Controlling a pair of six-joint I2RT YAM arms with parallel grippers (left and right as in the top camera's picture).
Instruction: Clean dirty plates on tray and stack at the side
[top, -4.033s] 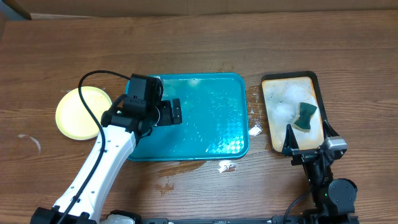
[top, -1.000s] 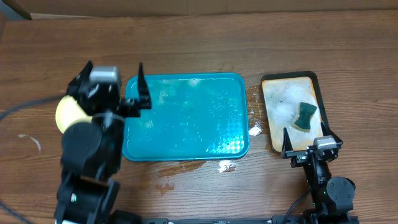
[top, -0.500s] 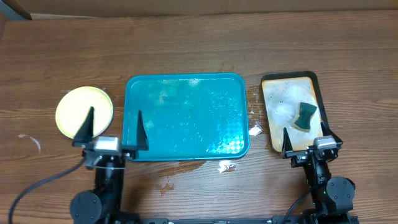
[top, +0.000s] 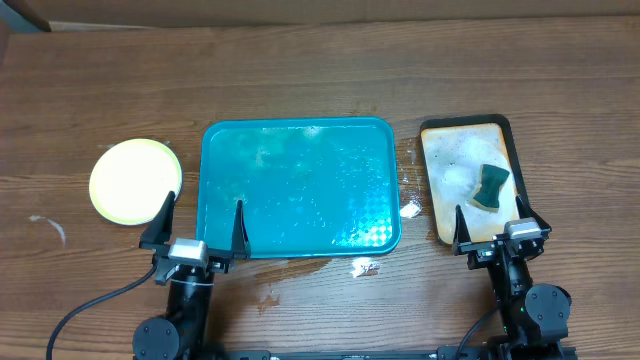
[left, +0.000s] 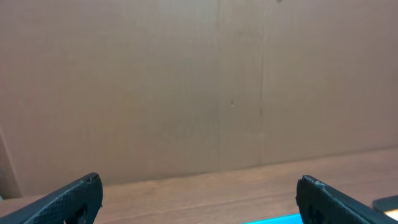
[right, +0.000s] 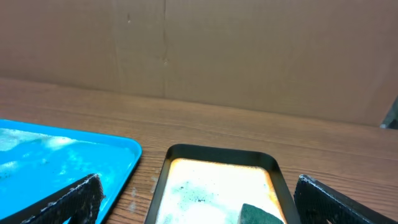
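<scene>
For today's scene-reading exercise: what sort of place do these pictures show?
Probably a robot test bench staged for dishwashing: wooden table, wet teal tray, soapy beige tray holding a green sponge.

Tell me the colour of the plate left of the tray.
The plate is pale yellow-green; overhead view shows it best.

A green sponge (top: 489, 187) and foam (top: 456, 178) are held in a dark-rimmed beige tray (top: 443, 222). On the wooden table (top: 300, 70), wet spots (top: 363, 267) are scattered.

Teal-blue tray (top: 300, 190); pale yellow-green plate (top: 135, 182); green sponge (top: 491, 186); brown wood-grain table (top: 300, 80).
</scene>
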